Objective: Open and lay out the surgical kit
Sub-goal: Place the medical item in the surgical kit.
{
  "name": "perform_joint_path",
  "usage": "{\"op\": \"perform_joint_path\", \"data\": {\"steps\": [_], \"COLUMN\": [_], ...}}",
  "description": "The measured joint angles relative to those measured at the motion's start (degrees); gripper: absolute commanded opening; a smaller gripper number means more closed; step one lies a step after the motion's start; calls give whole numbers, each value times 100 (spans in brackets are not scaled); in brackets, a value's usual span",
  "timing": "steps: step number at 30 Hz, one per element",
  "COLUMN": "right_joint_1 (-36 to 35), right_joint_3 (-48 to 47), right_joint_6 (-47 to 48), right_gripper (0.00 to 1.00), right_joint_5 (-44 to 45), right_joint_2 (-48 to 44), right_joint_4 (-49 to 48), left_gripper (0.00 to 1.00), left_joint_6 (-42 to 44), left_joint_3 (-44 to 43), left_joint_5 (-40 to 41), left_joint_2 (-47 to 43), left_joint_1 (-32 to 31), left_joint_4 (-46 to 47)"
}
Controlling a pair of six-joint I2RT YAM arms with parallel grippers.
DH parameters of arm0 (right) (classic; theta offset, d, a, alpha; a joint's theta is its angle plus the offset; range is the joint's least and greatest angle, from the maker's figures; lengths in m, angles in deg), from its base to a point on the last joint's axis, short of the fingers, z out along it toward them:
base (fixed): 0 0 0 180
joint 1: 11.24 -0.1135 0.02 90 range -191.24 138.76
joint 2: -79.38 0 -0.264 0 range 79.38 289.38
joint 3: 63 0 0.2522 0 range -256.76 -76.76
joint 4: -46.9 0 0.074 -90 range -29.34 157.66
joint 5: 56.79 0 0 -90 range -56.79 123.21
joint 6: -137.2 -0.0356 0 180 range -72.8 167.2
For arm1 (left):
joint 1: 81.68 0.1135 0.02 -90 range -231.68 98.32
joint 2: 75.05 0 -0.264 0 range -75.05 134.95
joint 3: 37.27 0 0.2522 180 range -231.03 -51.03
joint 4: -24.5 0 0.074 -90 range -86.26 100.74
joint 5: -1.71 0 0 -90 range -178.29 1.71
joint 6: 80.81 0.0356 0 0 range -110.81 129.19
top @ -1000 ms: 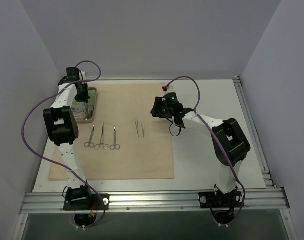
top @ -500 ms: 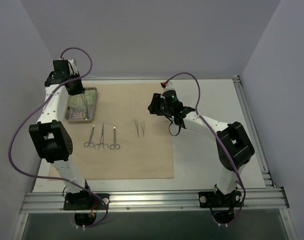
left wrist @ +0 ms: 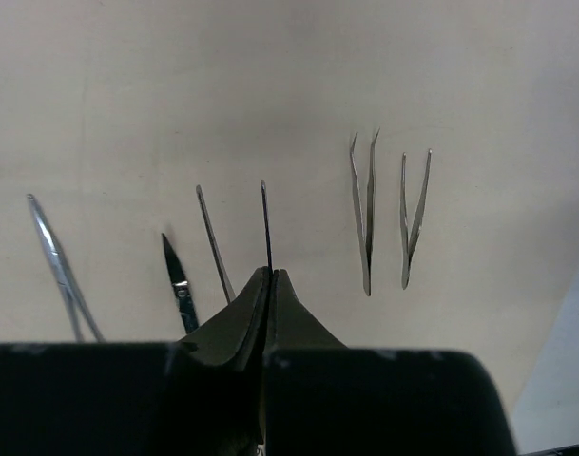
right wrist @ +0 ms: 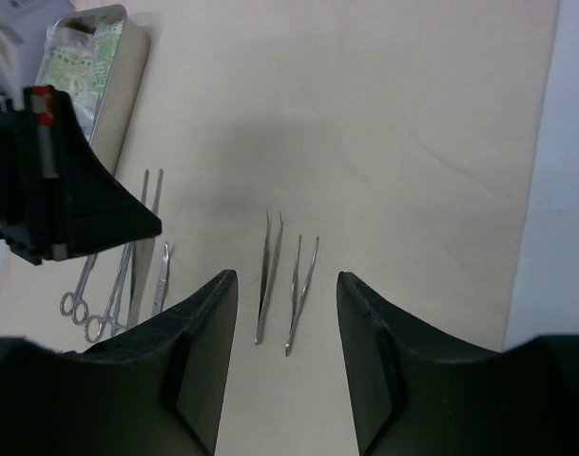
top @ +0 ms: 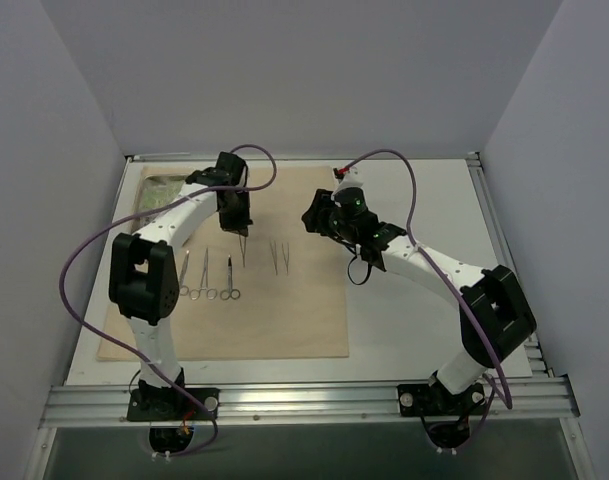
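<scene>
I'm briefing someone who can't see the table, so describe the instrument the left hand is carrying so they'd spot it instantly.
Start at the beige cloth covering the table. Above its middle, the left hand is shut on a thin steel instrument. It hangs between the three ring-handled instruments and the two tweezers; unlike them, it isn't lying flat.

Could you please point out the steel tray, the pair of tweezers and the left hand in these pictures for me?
steel tray (right wrist: 127, 90), right wrist view, on its right rim.
tweezers (left wrist: 367, 214), left wrist view, on the left pair's arms.
left hand (left wrist: 270, 285), left wrist view, at its closed fingertips, pinching a thin instrument.
</scene>
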Motion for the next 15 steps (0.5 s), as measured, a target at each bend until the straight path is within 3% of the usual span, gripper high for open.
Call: {"op": "perform_joint_path", "data": {"steps": [15], "right_joint_1": [39], "right_joint_3": [365], "right_joint_6": [-76], "right_gripper": [42], "right_joint_5": [496], "right_joint_2": [-400], "right_joint_4": [249], "left_gripper": [2], "left_joint_6": [-1154], "left_joint_3": [-192], "left_joint_5": [1255], "left_joint_2": [765], "left_joint_1": [-929], "left_joint_4": [15]}}
